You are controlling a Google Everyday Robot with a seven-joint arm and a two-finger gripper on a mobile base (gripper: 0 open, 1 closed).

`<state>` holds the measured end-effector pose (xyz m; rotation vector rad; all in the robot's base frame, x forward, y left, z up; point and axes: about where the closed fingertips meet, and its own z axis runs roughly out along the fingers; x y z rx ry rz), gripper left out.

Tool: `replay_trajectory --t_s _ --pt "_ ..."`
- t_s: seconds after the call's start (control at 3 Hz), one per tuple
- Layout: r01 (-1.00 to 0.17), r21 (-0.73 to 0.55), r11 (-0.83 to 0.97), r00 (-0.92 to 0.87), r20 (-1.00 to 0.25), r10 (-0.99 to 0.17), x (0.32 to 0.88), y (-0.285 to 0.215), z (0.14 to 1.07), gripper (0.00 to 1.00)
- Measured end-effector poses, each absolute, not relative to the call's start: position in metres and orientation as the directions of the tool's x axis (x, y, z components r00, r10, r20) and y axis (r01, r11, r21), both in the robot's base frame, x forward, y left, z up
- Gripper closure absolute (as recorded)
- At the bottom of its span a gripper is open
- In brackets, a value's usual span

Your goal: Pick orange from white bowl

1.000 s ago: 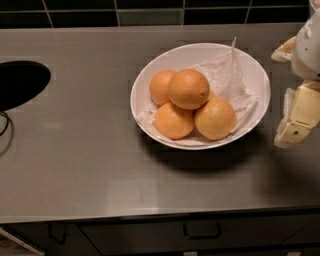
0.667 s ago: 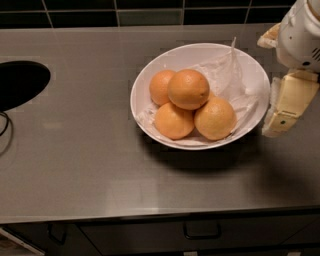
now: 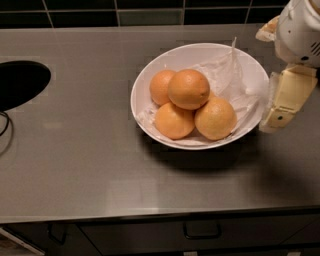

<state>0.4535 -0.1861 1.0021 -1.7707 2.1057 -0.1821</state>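
The white bowl (image 3: 145, 75) stands on the grey counter, right of centre. Several oranges lie in it. The orange (image 3: 188, 89), the deepest in colour and the largest, rests on top of the paler ones (image 3: 215, 118). My gripper (image 3: 268, 80) is at the bowl's right rim, above the counter. Its fingers are spread apart: one cream finger (image 3: 284, 97) hangs just outside the rim, and the other (image 3: 266, 31) shows by the far right rim. It holds nothing and is a hand's width right of the orange.
Crumpled white wrap (image 3: 227, 75) lines the bowl's right half. A dark round sink opening (image 3: 20, 82) and a cable (image 3: 5, 125) are at the left. Dark tiles (image 3: 150, 12) run along the back. A drawer handle (image 3: 201, 231) is below the front edge.
My gripper has moved left, from the frame's right edge to the bowl's right rim. The bowl and oranges have not moved.
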Motion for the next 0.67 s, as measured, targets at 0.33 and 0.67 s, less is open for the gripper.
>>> replay_trajectory --t_s 0.33,0.67 --pt "-0.899 -0.389 0.201 -0.112 -0.24 -0.964 0.463 -0.172 1.025 0.0" --pt "-0.877 -0.43 0.216 -0.08 -0.312 -0.947 0.476 -0.151 1.049 0.0"
